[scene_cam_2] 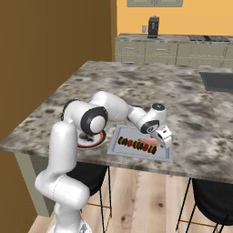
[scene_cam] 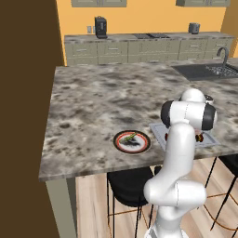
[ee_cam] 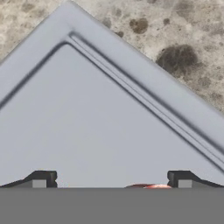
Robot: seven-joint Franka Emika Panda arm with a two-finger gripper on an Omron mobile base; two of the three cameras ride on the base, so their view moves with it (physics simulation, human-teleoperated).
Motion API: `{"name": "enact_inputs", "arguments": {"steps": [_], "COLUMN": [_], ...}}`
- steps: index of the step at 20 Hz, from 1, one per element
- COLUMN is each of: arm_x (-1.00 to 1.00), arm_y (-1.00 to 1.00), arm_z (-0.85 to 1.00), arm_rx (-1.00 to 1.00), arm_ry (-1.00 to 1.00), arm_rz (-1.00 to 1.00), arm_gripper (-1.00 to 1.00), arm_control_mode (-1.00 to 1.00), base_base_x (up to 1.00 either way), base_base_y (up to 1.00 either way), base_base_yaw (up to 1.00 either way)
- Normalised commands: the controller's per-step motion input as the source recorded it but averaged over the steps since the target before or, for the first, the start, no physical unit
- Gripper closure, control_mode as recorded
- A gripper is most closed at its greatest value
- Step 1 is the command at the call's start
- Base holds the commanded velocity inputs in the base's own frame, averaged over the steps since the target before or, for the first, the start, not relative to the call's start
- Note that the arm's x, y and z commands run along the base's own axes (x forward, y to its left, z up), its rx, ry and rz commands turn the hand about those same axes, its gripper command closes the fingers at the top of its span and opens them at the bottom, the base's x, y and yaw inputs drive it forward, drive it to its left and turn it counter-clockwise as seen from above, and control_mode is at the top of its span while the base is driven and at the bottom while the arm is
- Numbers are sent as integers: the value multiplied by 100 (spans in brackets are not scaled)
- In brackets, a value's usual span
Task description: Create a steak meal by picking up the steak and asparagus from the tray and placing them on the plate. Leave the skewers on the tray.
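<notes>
Steak (scene_cam_2: pixel 150 141) is lying, one slab beside two skewers (scene_cam_2: pixel 136 145), on one tray (scene_cam_2: pixel 119 133) at centre frame; gripper (scene_cam_2: pixel 164 142) is hanging over it, jaws spread wide apart, gripping nothing.

Simulated kitchen, marbled island counter (scene_cam: pixel 102 100), sink (scene_cam: pixel 209 70), cabinets (scene_cam: pixel 139 49), bar stools (scene_cam: pixel 130 186)

steak (scene_cam_2: pixel 149 141) half hidden behind gripper (scene_cam_2: pixel 164 142)
</notes>
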Motion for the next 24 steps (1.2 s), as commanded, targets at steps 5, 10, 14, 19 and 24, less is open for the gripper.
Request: {"name": "enact_inputs", "arguments": {"steps": [5, 10, 14, 19, 24], "arm_x": [0, 0, -1, -8, 0], "arm_y": [17, 18, 0, -9, -6], "arm_z": [-42, -20, 0, 25, 52], "arm_rx": [0, 0, 0, 1, 1], "arm_ry": [-3, 0, 0, 0, 0], "arm_rz": [0, 0, 0, 0, -5], "arm_gripper": [100, 100, 100, 100, 100], "arm_control_mode": [-100, -100, -100, -100, -100], "base_base_x": [0, 0, 0, 0, 0], "base_base_y": [0, 0, 0, 0, 0], "base_base_yaw": [0, 0, 0, 0, 0]}}
